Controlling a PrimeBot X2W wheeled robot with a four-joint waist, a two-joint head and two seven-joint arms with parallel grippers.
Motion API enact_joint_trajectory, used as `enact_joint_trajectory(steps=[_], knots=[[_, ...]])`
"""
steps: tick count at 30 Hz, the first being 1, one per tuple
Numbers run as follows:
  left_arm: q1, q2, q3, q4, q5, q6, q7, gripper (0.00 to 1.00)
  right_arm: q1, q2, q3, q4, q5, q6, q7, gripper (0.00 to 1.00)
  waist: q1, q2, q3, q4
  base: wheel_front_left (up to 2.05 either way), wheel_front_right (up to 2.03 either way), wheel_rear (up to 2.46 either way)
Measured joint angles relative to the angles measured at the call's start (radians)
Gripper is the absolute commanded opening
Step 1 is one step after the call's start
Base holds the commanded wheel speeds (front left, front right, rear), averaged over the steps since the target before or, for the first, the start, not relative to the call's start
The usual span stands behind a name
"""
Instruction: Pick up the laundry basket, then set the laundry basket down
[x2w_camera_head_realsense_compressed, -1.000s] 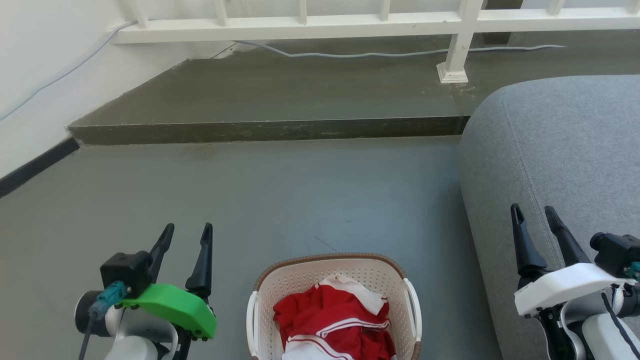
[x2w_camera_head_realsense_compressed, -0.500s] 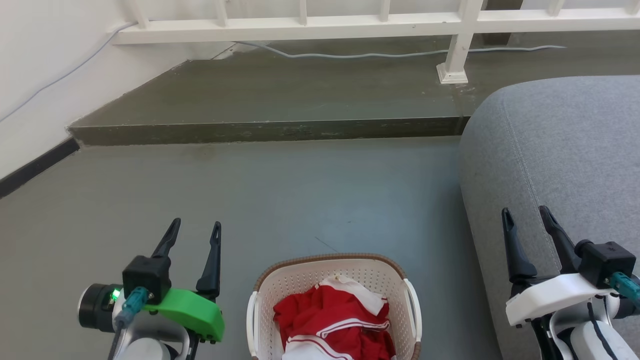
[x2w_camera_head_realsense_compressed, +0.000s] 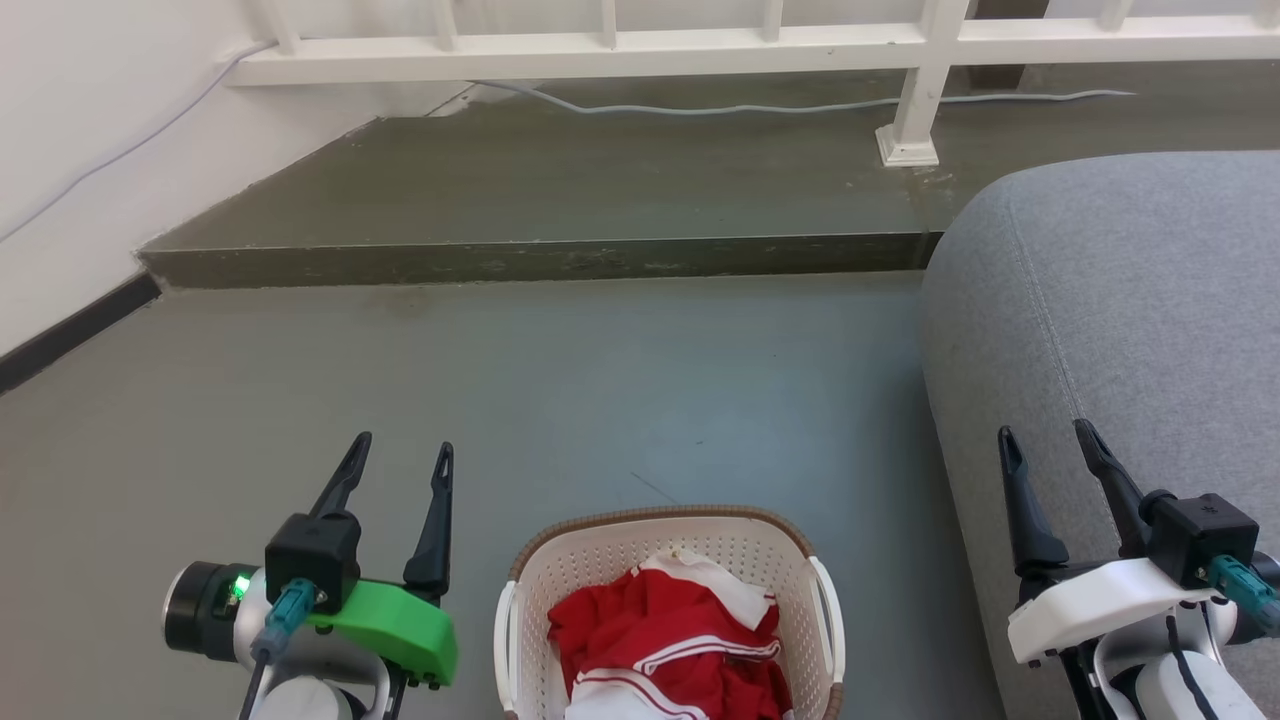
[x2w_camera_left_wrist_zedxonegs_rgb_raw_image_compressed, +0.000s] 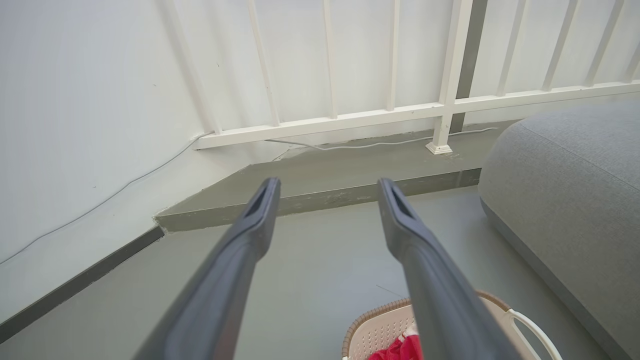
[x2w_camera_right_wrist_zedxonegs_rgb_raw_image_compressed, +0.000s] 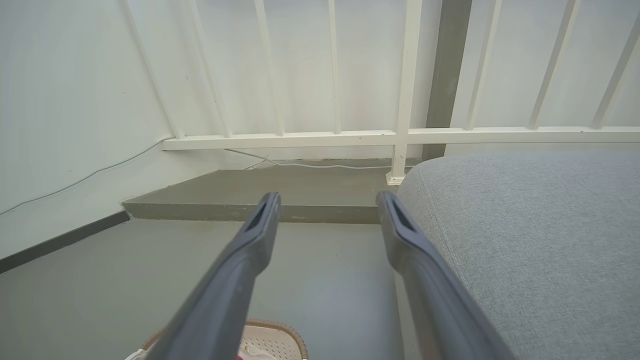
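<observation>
The laundry basket, cream-white and perforated with a brown rim and white side handles, sits on the grey floor at the bottom centre of the head view. Red and white clothing lies inside it. My left gripper hangs open to the basket's left, clear of it, fingers pointing away from me. My right gripper is open to the basket's right, over the sofa's edge. The left wrist view shows the basket's rim below its right finger. A corner of the basket peeks in at the bottom of the right wrist view.
A grey sofa fills the right side, close to the basket. A raised concrete step crosses ahead, with a white railing and a cable on it. A white wall runs along the left.
Both grippers have shifted slightly inward toward the basket, and both wrists have rolled. The basket has not moved.
</observation>
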Motion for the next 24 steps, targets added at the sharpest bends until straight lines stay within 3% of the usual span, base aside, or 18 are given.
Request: enact_joint_trajectory(steps=[15,24], knots=[[0.000,-0.016,0.006,0.003,0.007,0.001,0.022,1.00,0.000,0.005,0.000,0.014,0.001,-0.004,-0.002,1.00,0.0000,0.0000,0.005,0.001,0.00,0.00,0.00],[-0.004,-0.025,-0.017,0.014,0.007,0.001,0.052,1.00,-0.004,0.011,0.005,0.046,0.013,-0.004,0.016,1.00,0.0000,0.0000,0.070,0.003,0.00,0.00,0.00]])
